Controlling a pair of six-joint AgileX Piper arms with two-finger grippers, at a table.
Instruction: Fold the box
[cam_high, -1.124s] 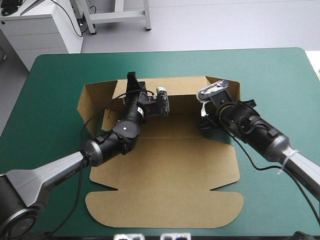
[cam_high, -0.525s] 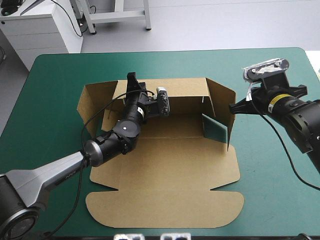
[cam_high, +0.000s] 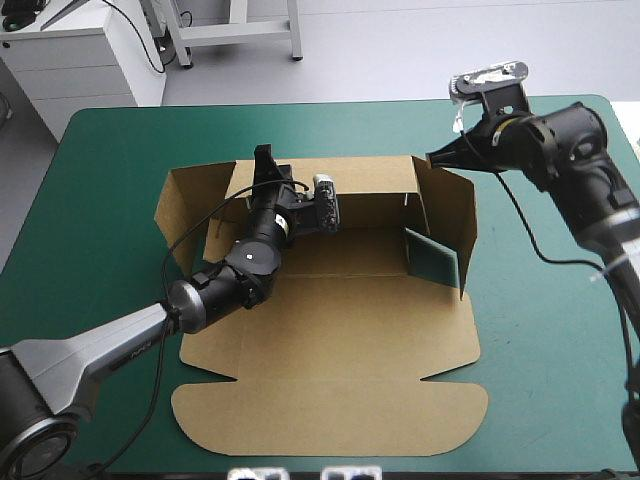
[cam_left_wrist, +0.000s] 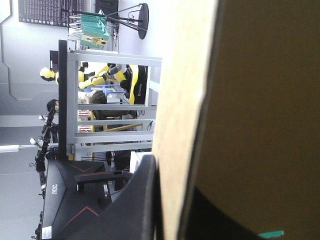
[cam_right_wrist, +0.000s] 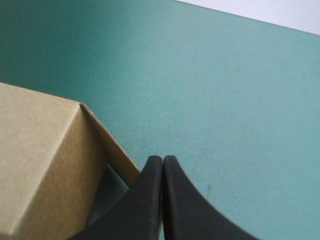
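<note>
The left gripper (cam_left_wrist: 172, 185) is clamping its two broad black fingers on the raised rear wall of the brown board box (cam_high: 330, 340), one finger on each face of the sheet, near the wall's left end. The right gripper (cam_right_wrist: 163, 159) is pressing its black fingers together into one empty point at the box's far right corner; whether it is touching cannot be judged. The box is lying mid-table on the teal-green table cover (cam_high: 110, 170), rear and side walls standing, lid panel spreading flat toward the near edge.
</note>
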